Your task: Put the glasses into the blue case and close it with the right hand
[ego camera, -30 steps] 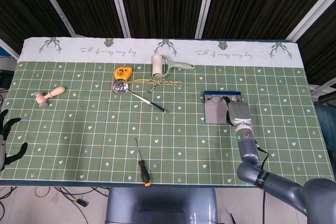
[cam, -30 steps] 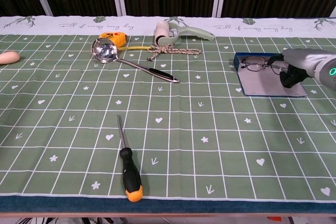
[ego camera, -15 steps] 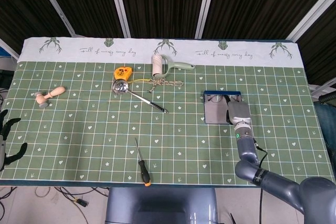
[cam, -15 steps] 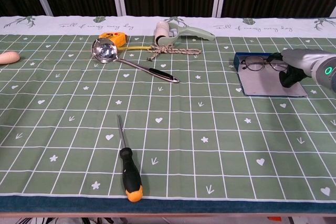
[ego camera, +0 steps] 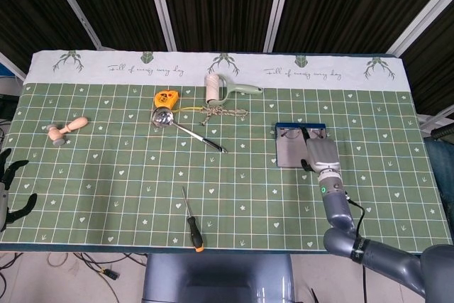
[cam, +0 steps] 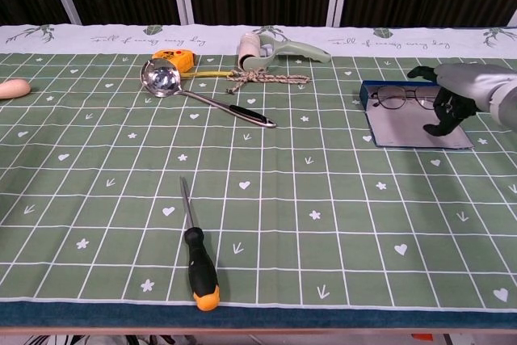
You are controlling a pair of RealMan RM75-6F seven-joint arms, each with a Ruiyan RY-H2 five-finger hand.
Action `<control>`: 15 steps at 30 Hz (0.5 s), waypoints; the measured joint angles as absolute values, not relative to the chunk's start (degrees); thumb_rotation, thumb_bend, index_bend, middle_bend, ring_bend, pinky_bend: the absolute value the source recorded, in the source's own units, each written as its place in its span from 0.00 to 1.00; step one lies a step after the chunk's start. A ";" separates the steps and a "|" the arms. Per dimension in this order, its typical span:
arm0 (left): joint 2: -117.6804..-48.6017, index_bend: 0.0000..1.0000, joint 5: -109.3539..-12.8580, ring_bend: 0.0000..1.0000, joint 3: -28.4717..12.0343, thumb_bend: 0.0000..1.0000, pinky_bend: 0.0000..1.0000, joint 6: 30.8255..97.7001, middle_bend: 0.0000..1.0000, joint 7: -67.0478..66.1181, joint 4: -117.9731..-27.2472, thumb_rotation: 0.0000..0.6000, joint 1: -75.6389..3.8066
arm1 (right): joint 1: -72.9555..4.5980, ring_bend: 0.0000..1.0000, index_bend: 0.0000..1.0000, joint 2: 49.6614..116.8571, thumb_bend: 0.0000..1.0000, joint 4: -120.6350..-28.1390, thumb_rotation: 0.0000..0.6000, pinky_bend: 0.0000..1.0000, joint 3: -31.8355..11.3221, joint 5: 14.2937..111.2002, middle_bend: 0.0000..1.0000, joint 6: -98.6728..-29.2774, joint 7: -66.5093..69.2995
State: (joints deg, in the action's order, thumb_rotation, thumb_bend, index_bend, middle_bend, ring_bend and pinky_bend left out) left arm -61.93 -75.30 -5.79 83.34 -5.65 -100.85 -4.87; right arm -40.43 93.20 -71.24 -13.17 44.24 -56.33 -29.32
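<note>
Table (ego camera: 106,147) first: green grid mat; our right hand (cam: 452,103) hangs at the open blue case (cam: 416,123) on the right side, fingers curled apart, gripping nothing; left hand (ego camera: 10,189) sits off the left edge, spread and idle, so right is far nearer. Glasses (cam: 400,99) lie in the case's far part, long axis left-right, just left of the hand; flat grey half lies nearer us. Chest view shows glasses and fingers; head view shows the glasses small at the case's far edge.
</note>
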 measured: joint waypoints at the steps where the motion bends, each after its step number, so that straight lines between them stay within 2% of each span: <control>1: -61.93 0.20 -75.29 0.00 -5.76 0.31 0.00 83.31 0.00 -5.73 -100.86 1.00 -4.88 | -40.03 0.49 0.11 92.97 0.15 -71.55 1.00 0.56 -12.67 45.59 0.36 -56.82 -28.82; 5: -61.92 0.21 -75.22 0.00 -5.72 0.31 0.00 83.23 0.00 -5.95 -100.92 1.00 -4.90 | -37.98 0.42 0.15 92.83 0.11 -71.32 1.00 0.49 -9.97 52.39 0.30 -59.74 -25.83; 15: -61.86 0.21 -75.02 0.00 -5.72 0.31 0.00 83.16 0.00 -6.12 -101.01 1.00 -4.91 | -35.05 0.40 0.23 97.85 0.12 -61.57 1.00 0.48 -7.40 61.63 0.30 -65.61 -18.73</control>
